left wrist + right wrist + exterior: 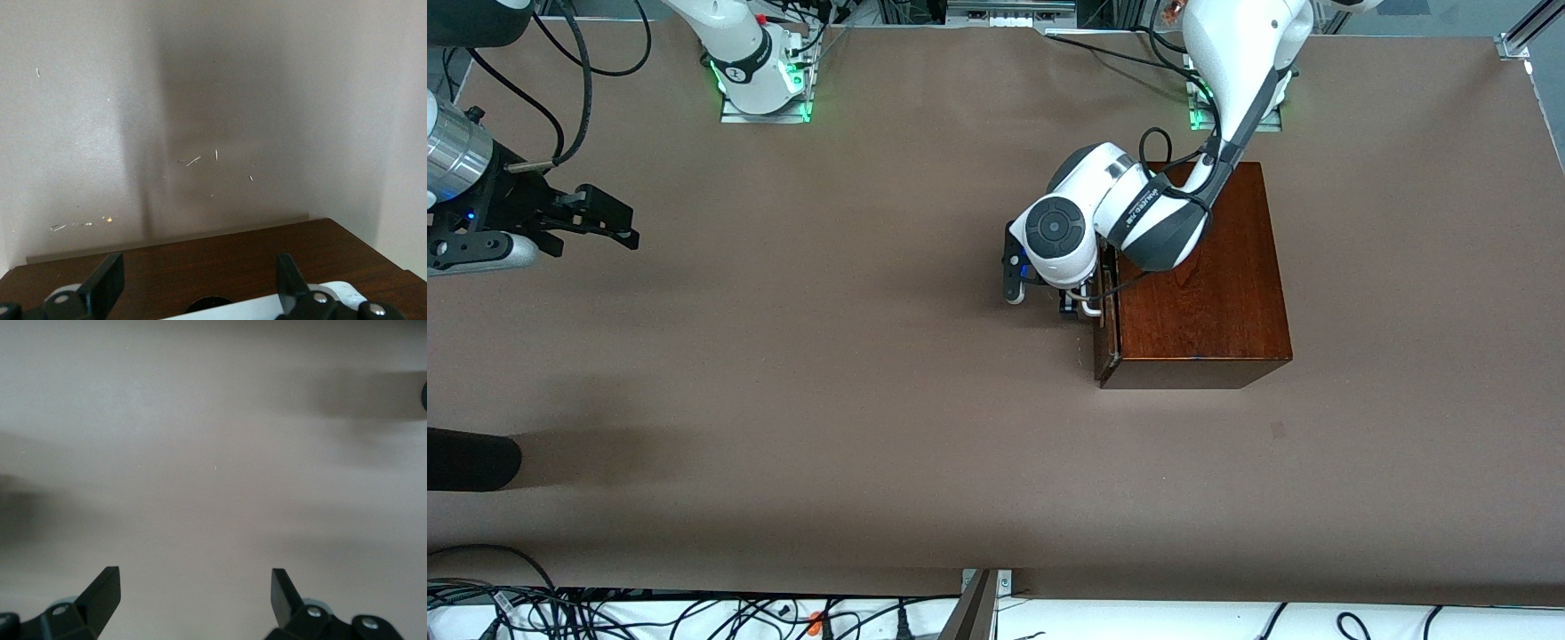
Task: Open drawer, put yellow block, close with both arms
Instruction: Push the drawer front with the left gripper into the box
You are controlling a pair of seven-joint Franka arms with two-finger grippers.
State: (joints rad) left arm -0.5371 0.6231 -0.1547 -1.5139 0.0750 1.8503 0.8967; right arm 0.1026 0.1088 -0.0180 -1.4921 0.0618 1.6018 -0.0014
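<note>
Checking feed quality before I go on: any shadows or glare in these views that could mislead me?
Front view: soft arm shadows on the brown table; sheen on the wooden box top. Left wrist view: a dark shadow band on the table above the drawer front. Right wrist view: blurry shadow patches, a black object's edge at the right.

The left arm is reaching down from its base, its elbow bent over the wooden box [1200,276], with its wrist turned downward. The left hand [1080,302] is sitting low at the drawer [1108,311] front, its fingers [107,280] standing apart on either side of the white handle [1089,307]. The right arm is waiting at its own end of the tabletop [827,373]. The right hand [609,222] is hanging above bare tabletop, its fingers [103,593] spread wide and holding nothing.
</note>
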